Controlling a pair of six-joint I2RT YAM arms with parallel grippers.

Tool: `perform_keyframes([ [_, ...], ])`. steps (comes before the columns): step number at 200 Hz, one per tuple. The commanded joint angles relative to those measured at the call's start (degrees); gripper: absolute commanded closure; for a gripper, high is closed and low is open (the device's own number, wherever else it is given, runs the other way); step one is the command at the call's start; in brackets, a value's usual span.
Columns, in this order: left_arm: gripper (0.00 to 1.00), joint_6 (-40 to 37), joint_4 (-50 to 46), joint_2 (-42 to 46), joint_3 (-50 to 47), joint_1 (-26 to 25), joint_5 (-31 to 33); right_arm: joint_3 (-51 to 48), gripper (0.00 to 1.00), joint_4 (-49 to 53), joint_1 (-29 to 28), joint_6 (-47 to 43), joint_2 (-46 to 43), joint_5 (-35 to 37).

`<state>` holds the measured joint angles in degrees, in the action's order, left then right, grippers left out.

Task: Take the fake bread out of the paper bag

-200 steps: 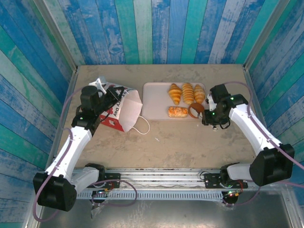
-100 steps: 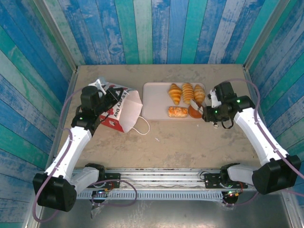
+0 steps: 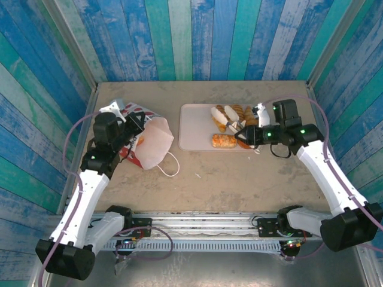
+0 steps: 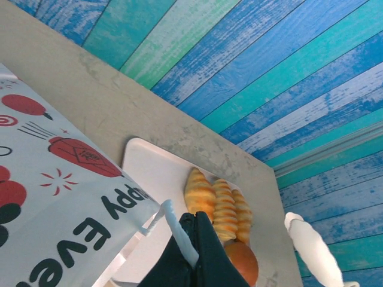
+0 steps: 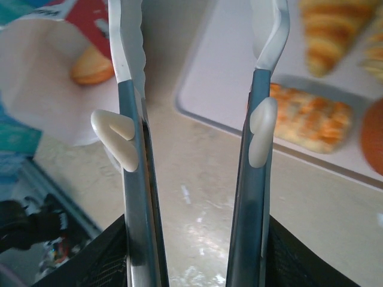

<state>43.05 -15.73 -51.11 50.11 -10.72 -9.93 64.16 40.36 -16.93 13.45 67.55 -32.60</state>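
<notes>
Right claw [image 5: 197, 42]: jaws moderately wide, a pair of white-tipped metal tongs between them, table and the tray's corner under the gap. Just past the tips is the near corner of the pink tray [image 5: 218, 84]. Off its right finger [image 5: 263, 119] sit a flaky piece [image 5: 311, 116] and, further right, the round bun [image 5: 374, 137], with a croissant [image 5: 329, 30] beyond, all on the tray, so those are already out. The target is ahead and left of the left finger [image 5: 128, 95]: the paper bag [image 5: 42, 84] lies on its side with its mouth facing this claw, and one roll [image 5: 93, 66] sits deep in the white interior. I can't tell whether more is behind it. Its long axis looks roughly in line with the jaw closing direction, though it's only partly visible. My guess is a wrist roll is needed so the tongs span the short side, or the opening has to be enough for the long side. Farthest out, the left claw [image 4: 191, 239] is clamped on the bag's white cord at the rim, propping the mouth. It's nearer the roll but occupied, so the reach falls to the right arm: leftward off the tray and into the mouth. The risk is snagging the paper lip.
</notes>
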Motion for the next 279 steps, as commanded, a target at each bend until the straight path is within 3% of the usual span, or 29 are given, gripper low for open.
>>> perform_keyframes([
  [1, 1.0, -2.3, -2.5, 1.5, 2.1, -0.2, 3.4, 1.3, 0.5, -3.9, -5.1, -2.3, 0.3, -6.4],
  [70, 1.0, -0.6, -1.1, 2.9, 0.3, -0.2, 5.3, 2.9, 0.51, -4.5, -26.0, -13.4, 4.7, 5.3],
  [116, 1.0, 0.0, -1.3, 3.0, 0.4, -0.2, 4.9, 5.0, 0.51, -6.6, -37.0, -21.6, 10.2, 18.9],
  [222, 1.0, -0.6, -1.7, 4.9, -0.3, -0.2, 3.9, 18.0, 0.52, -6.6, -49.0, -27.8, 28.9, 44.1],
  [259, 1.0, -0.2, -0.8, 4.7, -0.8, -0.2, 3.0, 23.6, 0.52, -5.3, -49.1, -24.6, 34.5, 47.4],
  [279, 1.0, 0.0, -0.7, 4.6, -0.8, -0.2, 2.6, 26.6, 0.52, -5.0, -48.8, -18.5, 36.7, 50.7],
])
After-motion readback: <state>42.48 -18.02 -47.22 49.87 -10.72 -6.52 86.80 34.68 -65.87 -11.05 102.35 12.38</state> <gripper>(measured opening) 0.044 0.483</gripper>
